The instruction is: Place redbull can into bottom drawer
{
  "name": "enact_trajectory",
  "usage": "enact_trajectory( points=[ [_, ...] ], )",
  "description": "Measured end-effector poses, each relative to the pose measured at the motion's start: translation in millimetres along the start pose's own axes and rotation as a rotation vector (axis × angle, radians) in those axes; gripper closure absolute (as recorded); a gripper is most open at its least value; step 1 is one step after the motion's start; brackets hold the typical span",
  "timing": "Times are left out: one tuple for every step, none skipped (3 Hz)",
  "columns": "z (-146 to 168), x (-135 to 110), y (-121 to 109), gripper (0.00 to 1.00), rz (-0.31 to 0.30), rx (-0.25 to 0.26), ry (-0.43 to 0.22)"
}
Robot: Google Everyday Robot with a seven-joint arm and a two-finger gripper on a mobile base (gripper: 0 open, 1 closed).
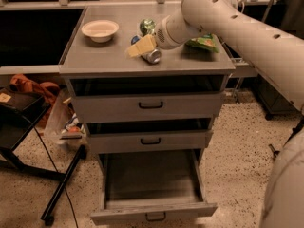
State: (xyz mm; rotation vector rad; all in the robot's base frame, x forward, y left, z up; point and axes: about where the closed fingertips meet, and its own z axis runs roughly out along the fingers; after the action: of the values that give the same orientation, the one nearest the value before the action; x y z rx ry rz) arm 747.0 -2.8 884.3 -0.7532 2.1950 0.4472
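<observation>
Nearest the camera: bottom drawer (pixel 152 215), pulled well out from the grey cabinet, front panel and dark handle toward the viewer. Tray floor bare as far as visible, so ready to receive from above. Side walls low; opening wide, roofed at the rear by the middle drawer (pixel 149 140).

To the left, on the speckled floor: black stand leg (pixel 64 184) angled toward the cabinet foot, plus loose clutter beside it. To the right: open floor, partly taken up by the robot's own white arm (pixel 228 18) sweeping in from that side.

Above: middle drawer and top drawer (pixel 149 105), both slightly ajar, fronts set back from the bottom drawer's front. Judged enough overhang-free room for a descent only over the front half of the open tray.

On the cabinet top (pixel 109 63), near the middle: redbull can (pixel 153 56) lying on its side, silver end toward the front right. Gripper (pixel 138 46) low over the can's mid-body, yellow pad covering it, presumably positioned for a grasp across the narrow girth. Open, closed or clamped: cannot tell.

Just behind: green and silver can (pixel 147 26), close enough to be knocked. Farther left, well apart: cream bowl (pixel 88 29). Right, under the arm: green packet (pixel 205 42). Front edge of the top near the can; lift before drawing outward.
</observation>
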Motion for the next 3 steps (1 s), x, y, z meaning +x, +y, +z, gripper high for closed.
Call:
enact_trajectory(
  points=[
    [15, -10, 1, 0.00, 0.014, -0.005, -0.029],
    [31, -14, -1, 0.00, 0.029, -0.009, -0.037],
    [48, -16, -8, 0.00, 0.049, -0.008, -0.034]
  ],
)
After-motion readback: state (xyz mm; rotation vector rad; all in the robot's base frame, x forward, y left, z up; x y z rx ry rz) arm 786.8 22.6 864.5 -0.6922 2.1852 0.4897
